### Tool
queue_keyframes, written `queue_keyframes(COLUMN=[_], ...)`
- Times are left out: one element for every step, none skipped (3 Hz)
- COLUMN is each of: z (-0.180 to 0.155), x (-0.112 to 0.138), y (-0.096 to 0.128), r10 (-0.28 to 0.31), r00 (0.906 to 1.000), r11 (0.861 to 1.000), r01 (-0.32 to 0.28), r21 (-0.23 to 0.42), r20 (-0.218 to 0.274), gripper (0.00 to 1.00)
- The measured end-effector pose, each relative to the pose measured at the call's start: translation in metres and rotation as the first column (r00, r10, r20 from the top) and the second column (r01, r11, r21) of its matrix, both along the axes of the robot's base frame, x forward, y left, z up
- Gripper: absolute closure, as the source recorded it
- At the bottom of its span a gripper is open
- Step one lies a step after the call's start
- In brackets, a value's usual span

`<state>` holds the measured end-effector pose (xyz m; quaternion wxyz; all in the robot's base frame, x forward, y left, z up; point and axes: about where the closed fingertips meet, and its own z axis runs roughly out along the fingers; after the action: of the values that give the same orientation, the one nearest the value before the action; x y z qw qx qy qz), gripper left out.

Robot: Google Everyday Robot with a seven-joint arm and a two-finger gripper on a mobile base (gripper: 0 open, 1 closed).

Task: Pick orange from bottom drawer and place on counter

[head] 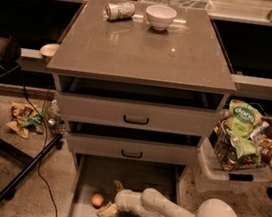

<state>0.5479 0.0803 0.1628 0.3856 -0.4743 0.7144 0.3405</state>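
The orange lies on the floor of the open bottom drawer, towards its front left. My gripper is inside that drawer, just to the right of the orange and apart from it. It is open and empty, with one finger pointing back and the other near the drawer's front. The counter is the grey-brown top of the cabinet above.
A white bowl and a tipped can sit at the back of the counter. Two upper drawers are slightly open. A basket of snack bags stands to the right. A black stand and litter lie on the floor at left.
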Motion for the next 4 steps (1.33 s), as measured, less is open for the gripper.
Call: queue_keyframes(z=[-0.007,-0.011,-0.017,-0.022], x=[-0.003,-0.008,-0.011,-0.012], y=[0.012,0.025,0.035,0.040], r10=[0.010,0.025,0.035,0.041], r00=[0.9999,0.9996,0.9993,0.9991], r11=[1.000,1.000,0.999,0.999], r01=[-0.010,-0.025,-0.035,-0.041], r21=[0.010,0.005,-0.004,-0.012], r20=[0.005,0.011,0.009,0.004], gripper=[0.00,0.00,0.00,0.00])
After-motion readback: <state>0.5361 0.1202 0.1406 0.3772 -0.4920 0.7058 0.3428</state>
